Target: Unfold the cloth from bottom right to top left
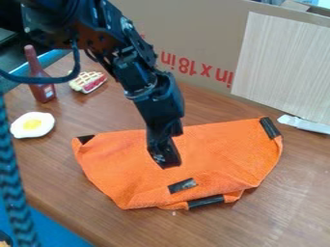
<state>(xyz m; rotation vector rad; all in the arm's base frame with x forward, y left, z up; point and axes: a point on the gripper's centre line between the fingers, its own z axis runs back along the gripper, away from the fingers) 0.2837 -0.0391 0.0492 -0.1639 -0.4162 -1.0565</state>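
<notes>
- Orange cloth [116, 164], with black patches [182, 185] near the left corner, at the upper right corner and by the lower edge.
- It lies on the brown wooden counter [277, 217], partly folded, wider than deep.
- The lower edge is bunched and creased, seemingly with layers overlapping towards the lower right.

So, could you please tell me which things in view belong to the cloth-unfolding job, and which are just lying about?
Part of the job:
orange cloth, partly folded, with black patches
end effector, over the cloth

Just lying about:
fried egg
reddish bottle
waffle-patterned item
white object at the right
pale board
cardboard behind
</notes>
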